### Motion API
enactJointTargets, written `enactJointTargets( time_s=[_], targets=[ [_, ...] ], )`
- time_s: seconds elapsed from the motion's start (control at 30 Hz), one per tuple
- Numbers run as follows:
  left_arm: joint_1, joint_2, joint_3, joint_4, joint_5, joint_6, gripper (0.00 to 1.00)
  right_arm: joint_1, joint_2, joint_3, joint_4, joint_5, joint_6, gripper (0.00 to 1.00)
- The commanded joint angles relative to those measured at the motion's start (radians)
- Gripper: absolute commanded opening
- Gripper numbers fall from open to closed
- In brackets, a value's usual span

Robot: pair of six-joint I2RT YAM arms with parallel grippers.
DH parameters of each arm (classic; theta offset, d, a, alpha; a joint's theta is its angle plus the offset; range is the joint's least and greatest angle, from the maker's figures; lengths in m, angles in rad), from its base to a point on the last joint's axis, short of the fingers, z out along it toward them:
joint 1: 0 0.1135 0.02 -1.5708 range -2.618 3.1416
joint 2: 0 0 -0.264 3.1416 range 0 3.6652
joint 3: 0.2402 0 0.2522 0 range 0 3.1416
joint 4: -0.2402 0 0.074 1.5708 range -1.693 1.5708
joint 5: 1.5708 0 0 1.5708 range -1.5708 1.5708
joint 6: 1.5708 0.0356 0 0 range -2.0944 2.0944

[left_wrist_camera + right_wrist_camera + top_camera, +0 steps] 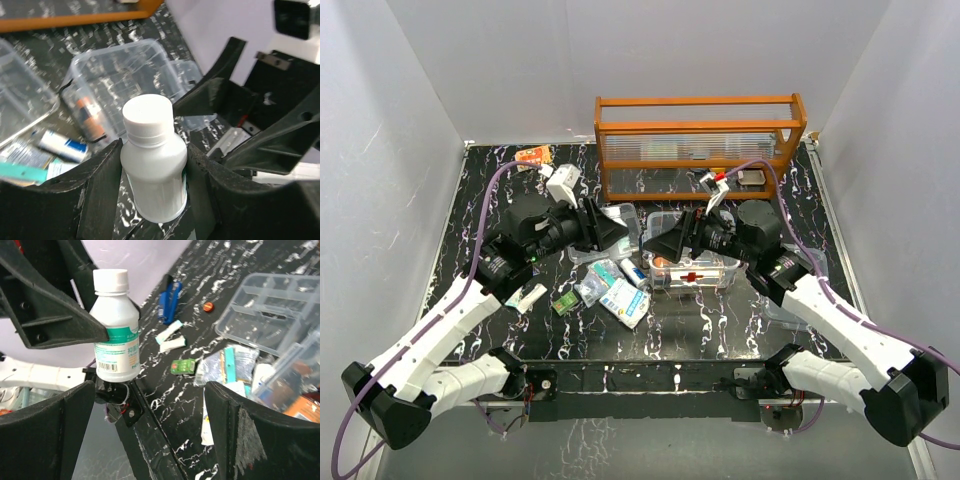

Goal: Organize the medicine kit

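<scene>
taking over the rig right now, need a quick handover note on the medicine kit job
Left gripper: shut on the white bottle, held above the table.
Right gripper: open, facing the bottle, holding nothing.
Kit box: open on the table, an orange item already inside.
Divided tray: out of the box, beside it.
Left to do: stow the bottle and the loose packets and tubes, then probably refit the tray.

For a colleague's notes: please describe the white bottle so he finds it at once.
Find the orange wooden rack at the back. In front of it, the left claw grips the white bottle. It alone is held in a claw, and has a green label.
</scene>
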Motion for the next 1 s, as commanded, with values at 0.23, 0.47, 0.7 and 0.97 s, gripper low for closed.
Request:
enactJointTargets(
  time_s=[0.23,0.47,0.7,0.97],
  targets=[
    [0.007,-0.009,0.045,0.332,0.267,-0.003,0.37,0.018,-0.018,-0.009,0.401,-0.201,0.049,0.90],
    [0.007,-0.009,0.049,0.359,0.256,-0.034,0.37,0.047,0.041,0.025,0.437,-0.208,0.074,0.88],
    [0.007,-0.004,0.060,0.344,0.298,-0.014,0.38,0.083,0.100,0.076,0.416,-0.190,0.088,0.81],
    [0.008,-0.012,0.053,0.344,0.311,-0.019,0.38,0.088,0.108,0.067,0.427,-0.147,0.110,0.63]
  ],
)
